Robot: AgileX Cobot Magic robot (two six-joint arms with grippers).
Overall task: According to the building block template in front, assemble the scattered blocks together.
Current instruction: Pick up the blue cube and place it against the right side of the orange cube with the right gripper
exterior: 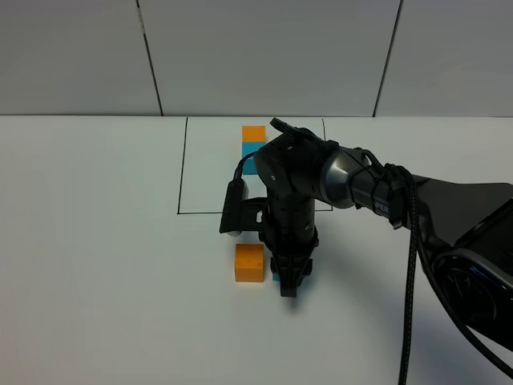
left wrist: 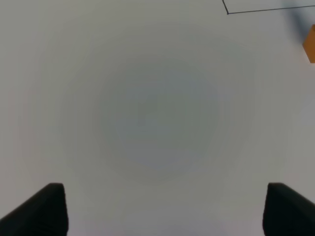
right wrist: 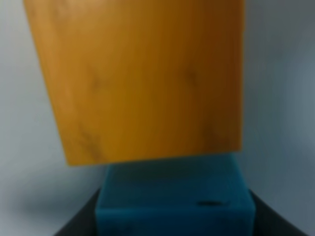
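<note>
My right claw [exterior: 287,287] points straight down at the white bench [exterior: 96,241], clenched on the teal cube [right wrist: 172,196], whose flanks sit snug between the two dark jaws in the right wrist view. The orange cube [exterior: 249,262] lies directly ahead of that teal face. It is just beside it and all but touching, though the blur does not let me say whether the faces meet. Its near edge runs slightly askew to the teal one, so the two are not quite square.

From the high camera the loose pair sits side by side across the view, orange to the left and teal almost hidden under my claw. Both lie just outside the near edge of the black frame [exterior: 183,164]. Inside that frame the building block template [exterior: 252,143] runs the other way, away from the camera, with orange at the far end and teal nearer, partly covered by my forearm. I judge the coming move turns on this. The teal cube must press flush against the orange along one line, and that line may need turning to match the framed row.

My left claw [left wrist: 165,211] hangs released over bare bench, nothing between its fingers, and only a sliver of orange shows at the rim of its view. The right arm is plainly the nearer.

By count there are two loose cubes, one orange and one teal. The template holds one orange and one teal, inside one frame, and I have two claws.
</note>
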